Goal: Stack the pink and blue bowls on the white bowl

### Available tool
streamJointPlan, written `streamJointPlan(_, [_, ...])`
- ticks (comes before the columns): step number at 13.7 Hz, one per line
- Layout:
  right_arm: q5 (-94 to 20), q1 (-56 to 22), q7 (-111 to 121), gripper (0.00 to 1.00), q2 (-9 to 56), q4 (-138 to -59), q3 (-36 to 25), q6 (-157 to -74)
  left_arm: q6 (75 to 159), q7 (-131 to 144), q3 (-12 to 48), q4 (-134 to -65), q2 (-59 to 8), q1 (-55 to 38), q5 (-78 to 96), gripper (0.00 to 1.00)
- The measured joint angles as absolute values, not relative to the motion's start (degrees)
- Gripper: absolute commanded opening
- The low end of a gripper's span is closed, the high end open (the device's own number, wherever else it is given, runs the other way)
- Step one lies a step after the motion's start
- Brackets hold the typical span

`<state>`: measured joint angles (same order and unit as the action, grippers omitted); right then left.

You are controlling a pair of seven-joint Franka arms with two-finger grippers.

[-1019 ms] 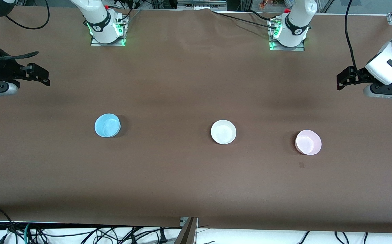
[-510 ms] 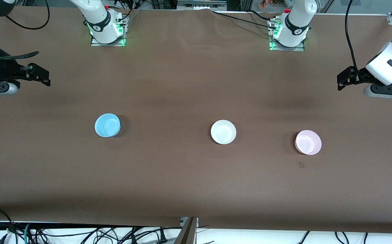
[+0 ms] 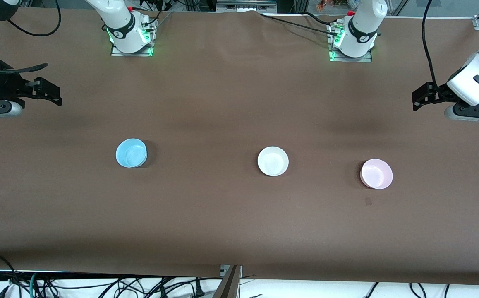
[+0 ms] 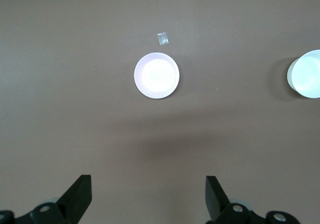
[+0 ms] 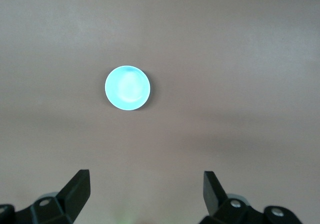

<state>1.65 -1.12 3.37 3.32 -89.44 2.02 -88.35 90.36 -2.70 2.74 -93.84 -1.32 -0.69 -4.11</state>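
White bowl (image 3: 273, 161) sits upright mid-desk, nothing in it, between the other two bowls. Blue bowl (image 3: 131, 152) upright toward the right arm's end, well apart from the white one, a touch farther from the front camera. Pink bowl (image 3: 376, 174) upright toward the left arm's end, well apart from white, slightly nearer the front camera than it. All three rest on the brown desk (image 3: 223, 219), none stacked, none touched.

Small pale tape-like patch (image 3: 368, 201) on the desk just beside the pink bowl, nearer the front camera; also seen in the left wrist view (image 4: 162, 38).

Left end effector (image 3: 418, 96) up in the air over the desk edge at the left arm's end, fingers (image 4: 215, 198) spread wide, holding nothing. Its wrist view shows the pink bowl (image 4: 156, 76) below and part of the white bowl (image 4: 305, 74) at the frame edge.

Right end effector (image 3: 53, 93) up over the desk edge at the right arm's end, fingers (image 5: 213, 192) spread wide, holding nothing. Its wrist view shows the blue bowl (image 5: 127, 88) alone on the desk.

Cables (image 3: 99, 285) run along the floor below the desk edge nearest the front camera.
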Motion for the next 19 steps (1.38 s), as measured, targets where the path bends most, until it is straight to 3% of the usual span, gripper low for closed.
streamJointPlan(5, [1.6, -1.1, 3.4, 1.00, 3.4, -89.4, 2.0, -88.4, 89.0, -2.7, 2.4, -93.7, -3.7, -0.6, -4.1, 1.00])
streamJointPlan(9, [1.6, -1.1, 3.4, 1.00, 3.4, -89.4, 2.0, -88.5, 89.5, -2.7, 2.1, -89.4, -9.6, 1.0, -4.1, 1.00])
streamJointPlan(13, [1.5, -1.2, 3.4, 1.00, 3.4, -89.4, 2.1, -89.0, 98.1, -4.6, 2.1, -87.4, -17.4, 2.2, -4.1, 1.00])
streamJointPlan(19, [1.4, -1.5, 3.4, 1.00, 4.2, -89.4, 2.2, -89.3, 104.1, -23.1, 2.0, -86.8, -27.9, 3.7, -4.1, 1.00])
